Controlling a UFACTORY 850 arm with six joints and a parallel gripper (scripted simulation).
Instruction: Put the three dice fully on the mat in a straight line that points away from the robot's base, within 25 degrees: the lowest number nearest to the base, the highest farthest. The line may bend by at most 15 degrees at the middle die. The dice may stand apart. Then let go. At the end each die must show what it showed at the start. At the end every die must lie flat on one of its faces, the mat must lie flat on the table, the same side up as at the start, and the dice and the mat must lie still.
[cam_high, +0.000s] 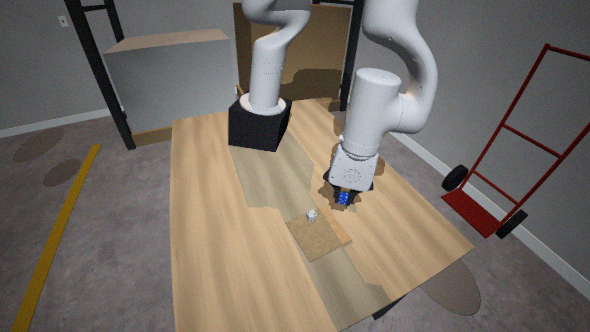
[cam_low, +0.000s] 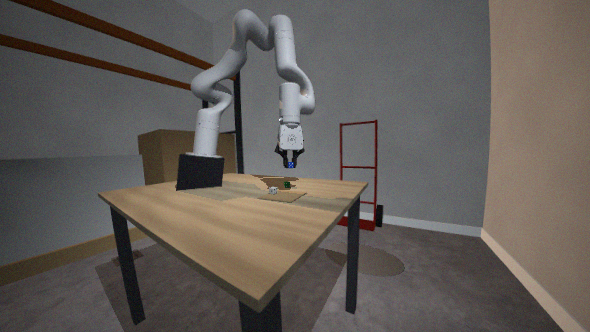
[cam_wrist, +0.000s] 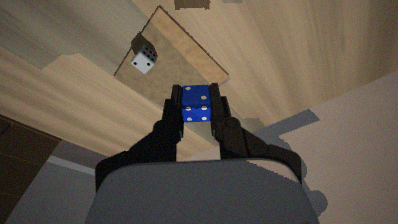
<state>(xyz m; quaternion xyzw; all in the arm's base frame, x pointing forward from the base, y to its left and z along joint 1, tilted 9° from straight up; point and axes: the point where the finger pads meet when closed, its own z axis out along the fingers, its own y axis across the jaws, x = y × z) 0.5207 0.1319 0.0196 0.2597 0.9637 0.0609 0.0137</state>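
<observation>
Blue die up in the air, clamped tight in the hand!

The hand (cam_wrist: 195, 102) grips the blue die (cam_wrist: 195, 104) between both fingers, centre of the wrist view, hanging well above the worktop (cam_low: 240, 235). Upper left of that view, the white die (cam_wrist: 144, 57) sits on the mat (cam_wrist: 175, 65) near the middle of one edge. In the exterior view, the green die (cam_low: 287, 184) lies on the worktop just beyond the mat, under the raised hand.
</observation>
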